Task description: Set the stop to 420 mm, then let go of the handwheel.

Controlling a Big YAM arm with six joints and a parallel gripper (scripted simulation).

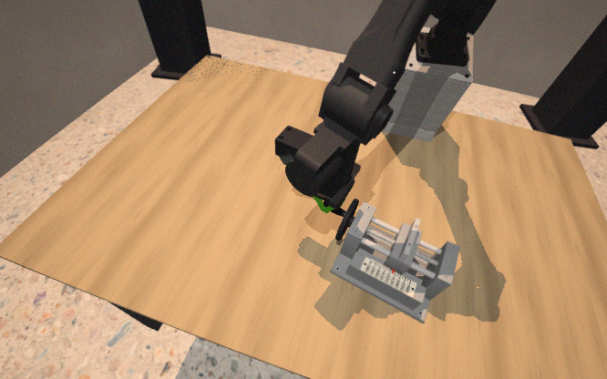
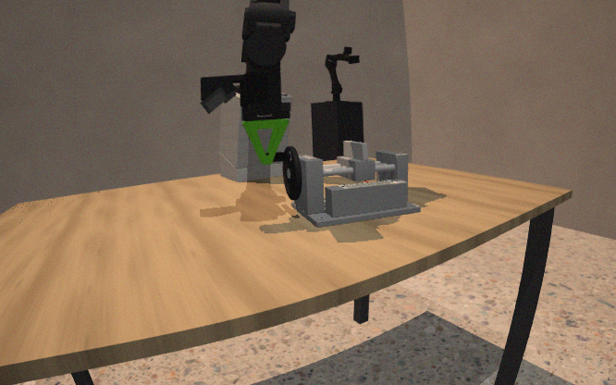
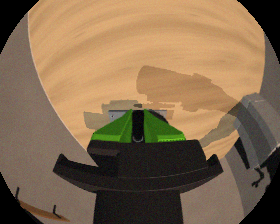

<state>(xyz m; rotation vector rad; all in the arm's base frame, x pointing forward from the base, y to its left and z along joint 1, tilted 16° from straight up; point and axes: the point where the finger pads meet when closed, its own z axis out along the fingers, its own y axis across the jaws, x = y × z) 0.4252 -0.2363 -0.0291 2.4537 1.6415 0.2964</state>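
Note:
My green-tipped gripper (image 1: 327, 209) (image 2: 266, 161) (image 3: 138, 114) is shut on the black crank knob (image 1: 339, 211) (image 2: 279, 155) (image 3: 138, 125) of the handwheel. The black handwheel (image 1: 346, 220) (image 2: 292, 183) stands upright at the end of the grey stop fixture (image 1: 337, 269) (image 2: 311, 186), and the knob is near its upper part. The grey sliding stop (image 1: 406, 242) (image 2: 363, 169) sits on the rods between the two end blocks. Its red pointer (image 1: 393, 271) is near the middle of the white scale (image 1: 375, 271). The scale's numbers are too small to read.
The fixture stands on the wooden table (image 1: 179, 198) (image 2: 133, 258). The arm's grey pedestal (image 1: 414, 101) (image 3: 261, 122) is behind it. Black posts (image 1: 176, 35) (image 1: 584, 75) stand at the back left and right. A small black arm on a dark block (image 2: 337, 129) shows in the background.

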